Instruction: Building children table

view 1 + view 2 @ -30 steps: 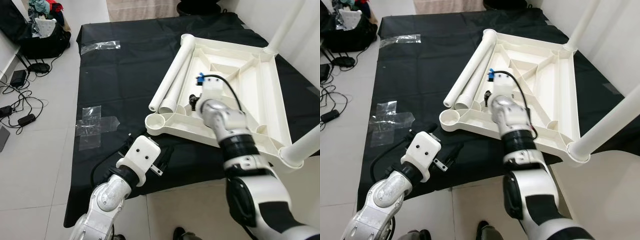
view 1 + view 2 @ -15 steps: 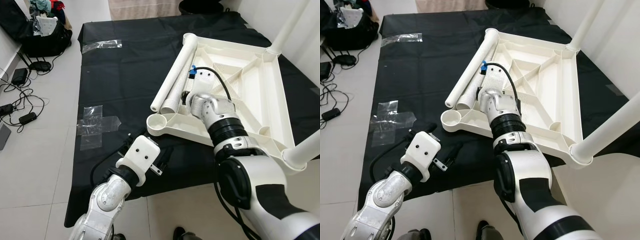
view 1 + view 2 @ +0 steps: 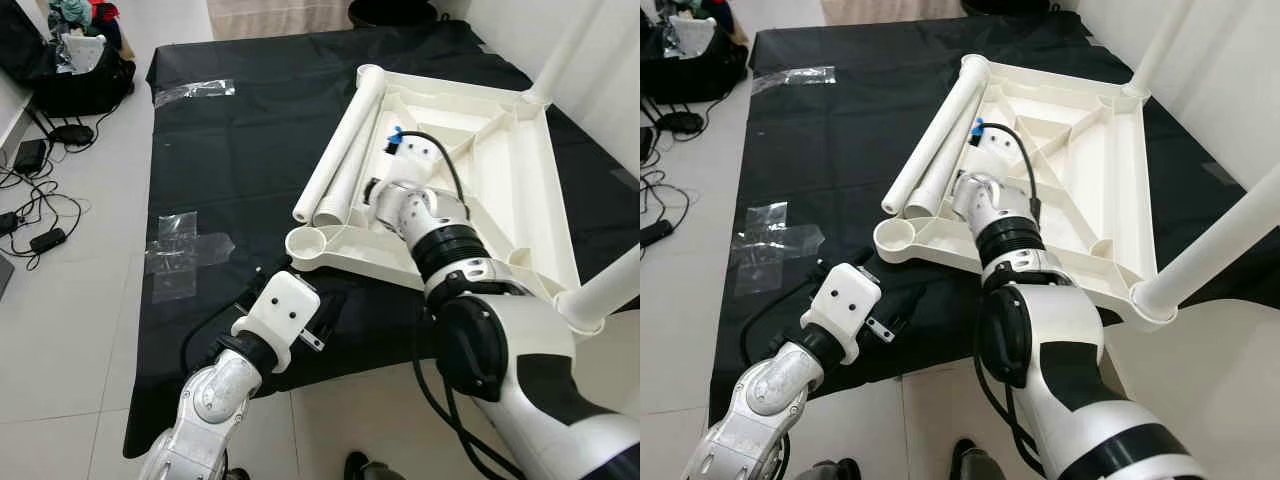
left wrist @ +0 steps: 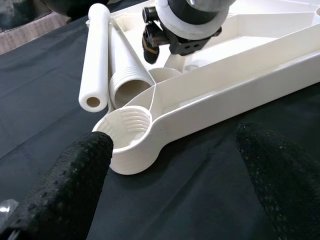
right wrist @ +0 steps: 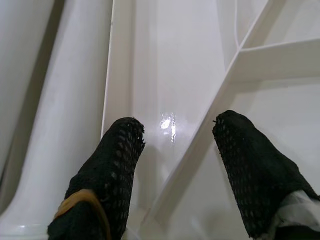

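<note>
- Left gripper hovers low over the black cloth near its front edge; fingers spread wide, nothing between them.
- It points at the empty leg socket on the near corner of the tabletop, close but not touching.
- White tabletop lies upside down on the cloth, ribbed underside up.
- Right gripper reaches down inside the tabletop near its left rim, fingers apart, holding nothing, straddling a rib.
- Two loose legs lie side by side on the tabletop, along its left rim, one thin, one wider with a ribbed open end.
- Two more legs stand fitted: one in the right near corner socket, one at the far right corner.
- Clear tape patch on the cloth's left edge, another strip near the far left corner.
- Bag and cables on the tile floor beyond the left edge.
</note>
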Tool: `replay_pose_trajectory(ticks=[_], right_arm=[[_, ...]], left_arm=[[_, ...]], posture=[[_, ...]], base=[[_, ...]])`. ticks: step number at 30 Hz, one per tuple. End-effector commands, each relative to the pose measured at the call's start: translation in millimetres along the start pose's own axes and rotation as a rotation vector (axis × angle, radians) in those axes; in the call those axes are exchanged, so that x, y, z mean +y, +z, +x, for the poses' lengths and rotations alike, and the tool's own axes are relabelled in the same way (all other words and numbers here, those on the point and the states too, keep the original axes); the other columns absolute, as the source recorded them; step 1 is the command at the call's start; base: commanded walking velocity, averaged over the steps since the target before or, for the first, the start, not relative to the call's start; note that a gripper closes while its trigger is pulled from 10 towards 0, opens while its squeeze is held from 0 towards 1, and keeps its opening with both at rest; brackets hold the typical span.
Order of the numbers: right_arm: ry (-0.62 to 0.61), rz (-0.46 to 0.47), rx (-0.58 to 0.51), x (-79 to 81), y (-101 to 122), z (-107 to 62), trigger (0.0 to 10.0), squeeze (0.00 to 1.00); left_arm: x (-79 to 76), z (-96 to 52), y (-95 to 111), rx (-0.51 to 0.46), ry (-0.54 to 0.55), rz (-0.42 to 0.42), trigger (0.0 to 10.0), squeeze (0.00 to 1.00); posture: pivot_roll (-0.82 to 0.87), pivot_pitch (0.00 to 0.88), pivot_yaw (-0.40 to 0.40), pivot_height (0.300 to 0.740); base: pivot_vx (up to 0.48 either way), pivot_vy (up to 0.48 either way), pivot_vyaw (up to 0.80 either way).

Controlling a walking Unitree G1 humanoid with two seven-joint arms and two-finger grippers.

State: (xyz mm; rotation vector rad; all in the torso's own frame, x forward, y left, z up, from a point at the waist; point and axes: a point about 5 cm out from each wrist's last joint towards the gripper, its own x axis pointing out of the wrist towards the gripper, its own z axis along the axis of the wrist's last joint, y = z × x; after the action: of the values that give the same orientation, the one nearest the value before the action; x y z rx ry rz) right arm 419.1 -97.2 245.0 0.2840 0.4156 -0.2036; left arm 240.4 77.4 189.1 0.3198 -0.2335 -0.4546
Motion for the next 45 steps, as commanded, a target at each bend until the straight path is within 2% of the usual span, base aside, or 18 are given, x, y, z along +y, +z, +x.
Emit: replay_pose_trajectory(ticks=[1, 4, 8, 9, 10, 27, 28, 31, 32, 33, 35, 36, 37, 38, 45], right_arm=[[0.015, -0.038, 0.038, 6.2, -7.8, -0.5, 10.0, 0.0], [0.013, -0.101, 0.048, 7.3, -14.9, 0.5, 10.0, 0.0], [-0.006, -0.111, 0.056, 4.7, -19.3, 2.2, 10.0, 0.0], [-0.01, -0.113, 0.062, 3.2, -21.2, 3.1, 8.1, 0.0], [-0.018, -0.123, 0.061, 0.5, -23.3, 4.6, 0.0, 0.0], [-0.07, -0.188, 0.077, -26.1, -26.1, 12.8, 0.0, 0.0], [-0.074, -0.167, 0.074, -28.5, -23.5, 13.0, 5.8, 0.0], [-0.074, -0.167, 0.074, -28.5, -23.5, 13.0, 5.8, 0.0], [-0.06, -0.14, 0.068, -28.1, -18.9, 12.3, 10.0, 0.0], [-0.034, -0.052, 0.045, -23.2, -7.1, 9.2, 10.0, 0.0], [-0.044, -0.019, 0.036, -21.6, -3.1, 7.8, 10.0, 0.0], [-0.04, -0.009, -0.01, -15.9, 4.7, 5.2, 10.0, 0.86], [-0.04, -0.009, -0.01, -15.9, 4.7, 5.2, 10.0, 0.86], [-0.046, 0.0, -0.021, -14.3, 6.7, 4.3, 10.0, 1.0], [-0.073, 0.014, -0.019, -4.8, 6.3, 0.8, 10.0, 1.0]], left_arm=[[-3.0, -1.7, -4.4, 0.019, 0.0, -0.008, 10.0, 0.0], [-2.7, -1.3, -3.9, 0.017, 0.003, -0.008, 10.0, 0.0], [-2.7, -1.7, -3.9, 0.017, 0.008, -0.012, 10.0, 0.0], [-2.8, -1.8, -3.8, 0.017, 0.009, -0.012, 10.0, 0.0], [-2.8, -1.9, -3.7, 0.017, 0.009, -0.011, 10.0, 0.0], [-0.8, -2.0, -3.3, 0.013, 0.02, -0.009, 10.0, 0.0], [-0.9, -2.1, -3.4, 0.013, 0.019, -0.008, 10.0, 0.0], [-0.9, -2.1, -3.4, 0.013, 0.019, -0.008, 10.0, 0.0], [-1.1, -2.4, -3.3, 0.012, 0.018, -0.007, 10.0, 0.0], [-1.7, -2.8, -2.9, 0.012, 0.014, -0.007, 10.0, 0.0], [-1.9, -2.8, -2.6, 0.011, 0.012, -0.007, 10.0, 0.0], [-2.5, -2.7, -1.4, 0.007, 0.007, -0.005, 10.0, 0.0], [-2.5, -2.7, -1.4, 0.007, 0.007, -0.005, 10.0, 0.0], [-3.0, -2.5, -0.5, 0.005, 0.005, -0.006, 10.0, 0.0], [-7.1, -2.3, 7.0, -0.01, -0.001, -0.017, 10.0, 0.0]], posture=[[0.03, 0.21, -0.071, 0.74], [0.03, 0.211, -0.071, 0.74], [0.03, 0.213, -0.075, 0.74], [0.03, 0.215, -0.075, 0.74], [0.03, 0.215, -0.075, 0.74], [0.03, 0.209, -0.069, 0.74], [0.03, 0.207, -0.069, 0.74], [0.03, 0.207, -0.069, 0.74], [0.03, 0.205, -0.068, 0.74], [0.03, 0.207, -0.064, 0.74], [0.03, 0.208, -0.064, 0.74], [0.03, 0.213, -0.062, 0.74], [0.03, 0.213, -0.062, 0.74], [0.03, 0.214, -0.063, 0.74], [0.04, 0.238, -0.08, 0.74]], base=[[0.0, 0.0, 0.0], [0.0, 0.0, 0.0], [0.0, 0.0, 0.0], [0.0, 0.0, 0.0], [0.0, 0.0, 0.0], [0.0, 0.0, 0.0], [0.0, 0.0, 0.0], [0.0, 0.0, 0.0], [0.0, 0.0, 0.0], [0.0, 0.0, 0.0], [0.0, 0.0, 0.0], [0.0, 0.0, 0.0], [0.0, 0.0, 0.0], [0.0, 0.0, 0.0], [0.0, 0.0, 0.0]])
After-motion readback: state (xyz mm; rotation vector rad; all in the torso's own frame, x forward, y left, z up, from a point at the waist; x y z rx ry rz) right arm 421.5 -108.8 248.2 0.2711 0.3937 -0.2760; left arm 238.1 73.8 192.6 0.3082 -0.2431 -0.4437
